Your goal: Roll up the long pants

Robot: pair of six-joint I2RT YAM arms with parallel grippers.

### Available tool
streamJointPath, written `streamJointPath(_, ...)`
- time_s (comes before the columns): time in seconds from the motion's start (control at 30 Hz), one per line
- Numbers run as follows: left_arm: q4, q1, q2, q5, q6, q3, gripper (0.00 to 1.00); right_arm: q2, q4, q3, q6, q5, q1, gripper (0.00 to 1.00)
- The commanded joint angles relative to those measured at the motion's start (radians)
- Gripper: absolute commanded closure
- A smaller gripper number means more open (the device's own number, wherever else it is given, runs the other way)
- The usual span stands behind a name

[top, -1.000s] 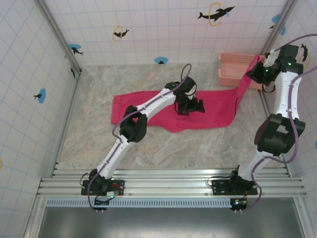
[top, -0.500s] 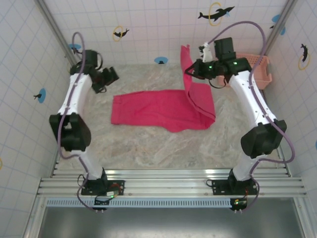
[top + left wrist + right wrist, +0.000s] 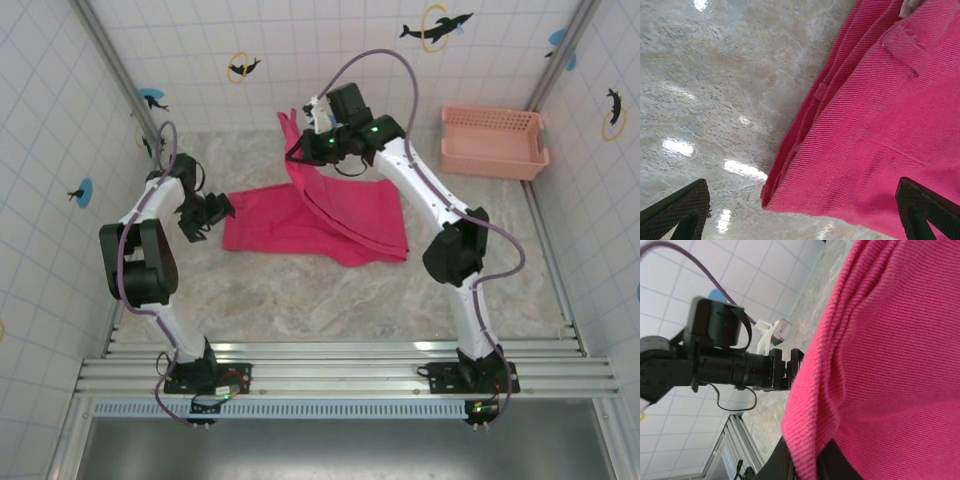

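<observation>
Bright, even light from overhead in all your views.
You get white glare patches on the glossy marbled table [image 3: 715,100] in the left wrist view. Shadows under the long pants [image 3: 270,220] are faint and soft. In the right wrist view the close cloth weave is crisp and the background slightly soft.

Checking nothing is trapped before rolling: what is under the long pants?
Marbled table shows around the long pants; beneath the cloth is covered. The right tool holds both legs raised.
</observation>
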Motion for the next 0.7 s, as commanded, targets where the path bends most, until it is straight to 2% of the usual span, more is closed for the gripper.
streamJointPath(0.0, 0.001, 0.008, 0.029, 0.045, 0.028, 0.057, 0.03, 0.069, 0.027, 0.104, 0.037, -0.041, 0.037, 1.0)
streamJointPath(0.2, 0.024, 0.014, 0.077, 0.096, 0.016, 0.07, 0.03, 0.177, 0.035, 0.127, 0.064, -0.076, 0.109, 1.0)
streamJointPath(0.3, 0.027, 0.014, 0.092, 0.104, 0.013, 0.078, 0.03, 0.235, 0.07, 0.126, 0.09, -0.117, 0.145, 0.96)
streamJointPath(0.37, 0.019, 0.015, 0.099, 0.103, 0.018, 0.085, 0.03, 0.282, 0.141, 0.127, 0.131, -0.155, 0.162, 0.85)
streamJointPath(0.4, 0.015, 0.015, 0.103, 0.101, 0.021, 0.088, 0.03, 0.312, 0.182, 0.134, 0.156, -0.172, 0.167, 0.72)
streamJointPath(0.5, -0.001, 0.017, 0.111, 0.09, 0.026, 0.092, 0.02, 0.402, 0.232, 0.203, 0.208, -0.203, 0.161, 0.48)
streamJointPath(0.53, -0.006, 0.019, 0.113, 0.087, 0.029, 0.093, 0.03, 0.431, 0.242, 0.232, 0.225, -0.216, 0.156, 0.45)
streamJointPath(0.6, -0.026, 0.023, 0.111, 0.067, 0.041, 0.096, 0.02, 0.479, 0.264, 0.292, 0.281, -0.248, 0.139, 0.44)
streamJointPath(0.67, -0.045, 0.032, 0.101, 0.042, 0.053, 0.1, 0.03, 0.467, 0.227, 0.32, 0.261, -0.248, 0.118, 0.44)
